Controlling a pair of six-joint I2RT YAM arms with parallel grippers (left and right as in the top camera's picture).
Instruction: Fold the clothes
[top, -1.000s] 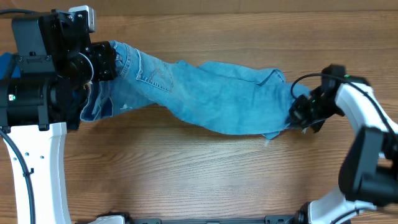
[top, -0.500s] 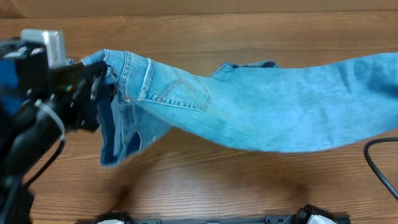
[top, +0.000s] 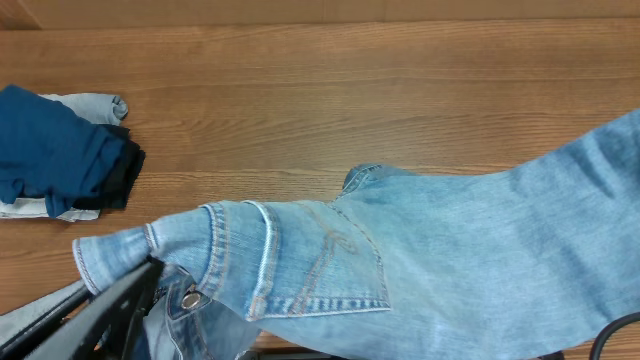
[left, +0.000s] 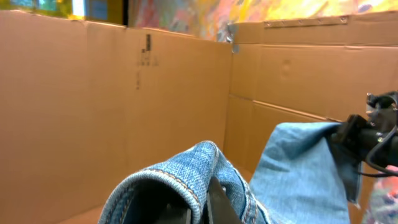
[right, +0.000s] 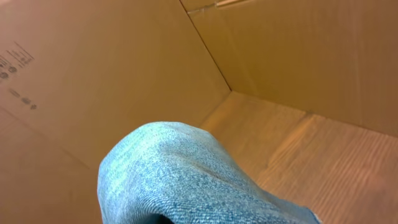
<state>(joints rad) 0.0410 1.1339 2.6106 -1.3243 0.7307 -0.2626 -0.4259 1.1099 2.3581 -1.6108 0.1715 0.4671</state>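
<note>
Denim fills much of the lower part of our views: the jeans (top: 450, 260), cut off at the edges, hide much of the left gripper (left: 202, 208) and right gripper (left: 347, 135), each clamped tight on them.

The left gripper (left: 200, 208) is closed, its jaws clamped on the waistband of the jeans (top: 450, 260), which is bunched over and between the jaws. From above, the left arm (top: 95, 322) is seen coming in from the lower left corner and angled up to the right, with denim draped over the jaw tips. In the left wrist view, the right gripper (left: 343, 134) is seen held high, closed on a leg end that hangs below its jaws. In the right wrist view, its fingers are hidden under cloth lying across the jaws.
</note>
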